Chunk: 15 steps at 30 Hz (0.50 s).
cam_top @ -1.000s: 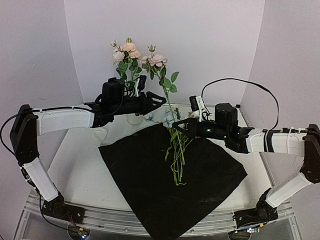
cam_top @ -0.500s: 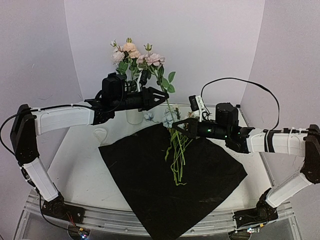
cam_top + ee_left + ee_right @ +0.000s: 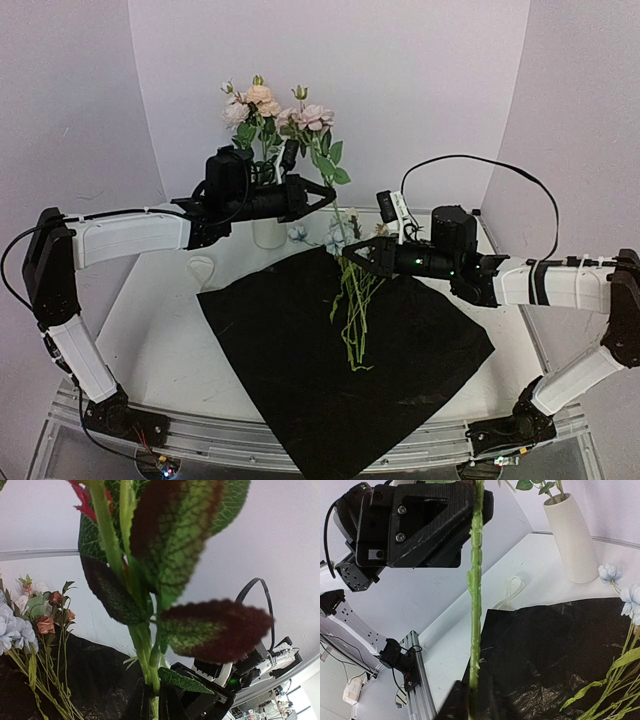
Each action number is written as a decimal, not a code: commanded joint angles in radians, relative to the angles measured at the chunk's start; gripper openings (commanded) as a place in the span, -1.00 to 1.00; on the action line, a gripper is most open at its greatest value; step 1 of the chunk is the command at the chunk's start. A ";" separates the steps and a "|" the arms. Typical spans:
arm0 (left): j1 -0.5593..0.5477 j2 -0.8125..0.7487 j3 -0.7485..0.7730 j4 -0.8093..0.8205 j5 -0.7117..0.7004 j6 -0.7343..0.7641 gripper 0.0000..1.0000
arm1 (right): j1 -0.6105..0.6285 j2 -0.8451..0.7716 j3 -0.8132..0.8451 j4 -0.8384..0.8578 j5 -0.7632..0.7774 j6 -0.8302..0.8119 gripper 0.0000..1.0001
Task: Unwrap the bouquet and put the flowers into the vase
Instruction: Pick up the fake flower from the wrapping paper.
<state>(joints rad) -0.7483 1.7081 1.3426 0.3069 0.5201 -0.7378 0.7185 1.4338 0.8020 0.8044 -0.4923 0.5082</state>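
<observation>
Pinching the pink artificial flower's green stem (image 3: 476,580) right of the tall white vase (image 3: 572,540), the left gripper (image 3: 318,193) should lift only once the right gripper (image 3: 350,255), which holds the same stem lower down, lets go.

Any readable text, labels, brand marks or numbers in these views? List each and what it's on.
None: no text can be read in any of the three views.
Small white tag-like piece on the right arm's wrist: too small to tell whether it carries print.
Tall matte white vase: plain, no marking shows.
Large black wrapping sheet: plain, no print shows.
</observation>
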 commanded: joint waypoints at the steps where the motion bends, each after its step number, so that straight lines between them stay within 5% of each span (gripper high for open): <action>1: -0.005 -0.032 0.029 0.049 -0.025 0.107 -1.00 | 0.004 -0.025 -0.009 0.059 -0.011 -0.013 -0.12; 10: -0.005 -0.154 -0.092 0.043 -0.190 0.374 -1.00 | 0.004 -0.035 -0.014 0.022 0.040 -0.023 0.63; 15: -0.004 -0.236 -0.146 0.038 -0.386 0.557 -1.00 | 0.004 -0.054 -0.014 -0.007 0.074 -0.037 0.73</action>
<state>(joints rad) -0.7483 1.5724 1.2192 0.3031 0.3179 -0.3821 0.7185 1.4312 0.7893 0.7919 -0.4497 0.4916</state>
